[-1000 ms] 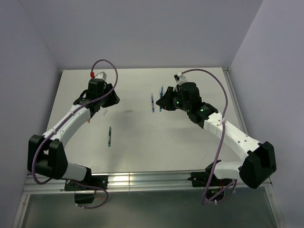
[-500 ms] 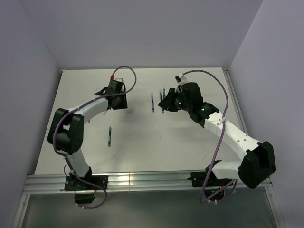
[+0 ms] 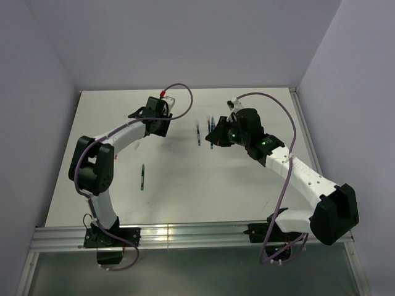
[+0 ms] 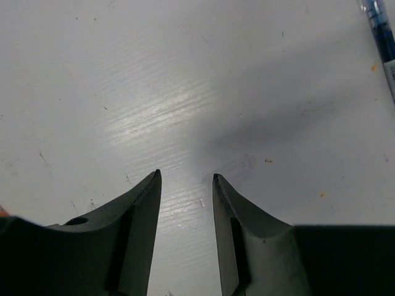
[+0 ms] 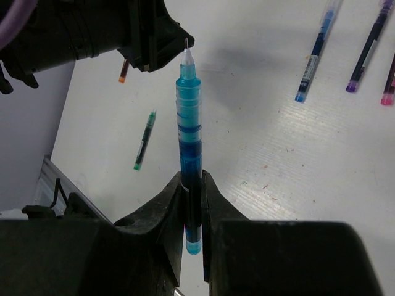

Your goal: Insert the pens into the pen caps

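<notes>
- Near edge: metal rail running along the front of the table.
- Lower left of centre: green pen, lying alone with bare whitish surface all round it.
- Centre right: right gripper, fingers clenched on a light blue pen. The pen is held off the tabletop, tip pointing away from the fingers.
- Centre left: left gripper, fingers parted with nothing between them, above bare table.
- Between the grippers: dark blue pen flat on the table, with a purple pen and a pink-ended pen near it.
- Beyond: pale lavender walls on three sides.
</notes>
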Available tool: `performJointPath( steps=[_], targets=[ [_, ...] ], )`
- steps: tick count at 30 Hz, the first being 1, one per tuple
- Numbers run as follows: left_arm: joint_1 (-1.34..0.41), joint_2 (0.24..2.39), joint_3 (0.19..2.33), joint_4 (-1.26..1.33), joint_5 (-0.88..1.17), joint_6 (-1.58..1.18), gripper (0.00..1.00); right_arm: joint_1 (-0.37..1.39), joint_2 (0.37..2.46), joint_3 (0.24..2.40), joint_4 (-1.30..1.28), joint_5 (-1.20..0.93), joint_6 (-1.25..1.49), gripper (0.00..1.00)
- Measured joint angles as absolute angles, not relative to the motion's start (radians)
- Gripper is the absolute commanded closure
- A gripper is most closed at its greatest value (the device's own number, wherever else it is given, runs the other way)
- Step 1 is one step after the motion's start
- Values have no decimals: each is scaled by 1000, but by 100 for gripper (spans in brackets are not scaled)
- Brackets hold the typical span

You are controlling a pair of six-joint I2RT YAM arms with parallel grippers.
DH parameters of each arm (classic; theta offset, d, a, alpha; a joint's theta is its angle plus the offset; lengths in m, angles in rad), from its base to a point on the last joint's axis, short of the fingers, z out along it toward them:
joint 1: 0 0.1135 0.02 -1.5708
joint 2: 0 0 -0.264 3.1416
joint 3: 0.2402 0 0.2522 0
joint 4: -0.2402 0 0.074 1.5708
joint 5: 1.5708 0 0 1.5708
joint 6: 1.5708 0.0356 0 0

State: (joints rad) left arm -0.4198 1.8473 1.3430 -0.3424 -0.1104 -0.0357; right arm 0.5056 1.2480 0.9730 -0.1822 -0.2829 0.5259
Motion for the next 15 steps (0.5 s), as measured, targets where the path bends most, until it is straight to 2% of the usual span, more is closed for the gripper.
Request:
performJointPath(
  steps=[15],
  targets=[
    [-506,1934,1304,-347,-91,95,55,505,1242,959,-180,-282,526,100]
  ],
)
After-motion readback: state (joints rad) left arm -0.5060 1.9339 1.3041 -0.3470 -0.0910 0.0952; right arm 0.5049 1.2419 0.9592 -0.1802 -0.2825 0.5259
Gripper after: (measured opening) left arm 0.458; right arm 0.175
